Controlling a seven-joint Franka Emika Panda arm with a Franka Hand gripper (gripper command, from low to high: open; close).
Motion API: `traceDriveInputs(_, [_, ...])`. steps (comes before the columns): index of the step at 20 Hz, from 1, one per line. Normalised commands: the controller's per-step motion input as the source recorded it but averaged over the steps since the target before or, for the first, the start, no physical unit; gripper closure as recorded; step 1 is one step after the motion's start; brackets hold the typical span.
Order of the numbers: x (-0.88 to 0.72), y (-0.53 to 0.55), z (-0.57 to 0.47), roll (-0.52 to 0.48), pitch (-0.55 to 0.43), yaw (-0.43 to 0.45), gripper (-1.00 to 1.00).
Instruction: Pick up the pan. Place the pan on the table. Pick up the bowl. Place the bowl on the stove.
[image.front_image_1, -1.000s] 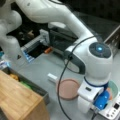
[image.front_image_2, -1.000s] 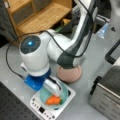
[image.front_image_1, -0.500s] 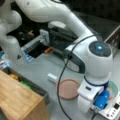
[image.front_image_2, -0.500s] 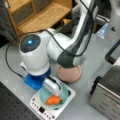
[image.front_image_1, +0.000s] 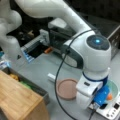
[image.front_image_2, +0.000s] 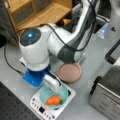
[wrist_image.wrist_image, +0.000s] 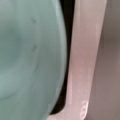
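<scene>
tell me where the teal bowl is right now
The teal bowl sits on the white stove at a front view's bottom, under the gripper, with the pink pan beside it on the table.

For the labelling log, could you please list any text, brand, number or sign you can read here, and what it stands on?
None can be read.
The stove has a corner control panel with small marks, too blurred to read.
The silver oven shows no readable label.
The claw is at the bowl on the stove; the pan lies on the table.

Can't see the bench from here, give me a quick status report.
Gripper down at the bowl, on the stove. Pan on the table beside it. Nothing blocking.
</scene>
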Motion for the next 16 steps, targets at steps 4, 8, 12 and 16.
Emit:
traceDriveInputs(4, [-0.46, -0.10, 0.01, -0.031, -0.162, 0.103, -1.00])
traceDriveInputs(8, [-0.48, -0.09, -0.01, -0.016, -0.138, 0.095, -1.00])
traceDriveInputs(12, [-0.55, -0.06, -0.01, -0.017, -0.120, 0.082, -1.00])
traceDriveInputs(16, [-0.56, -0.04, -0.03, -0.028, -0.115, 0.072, -1.00])
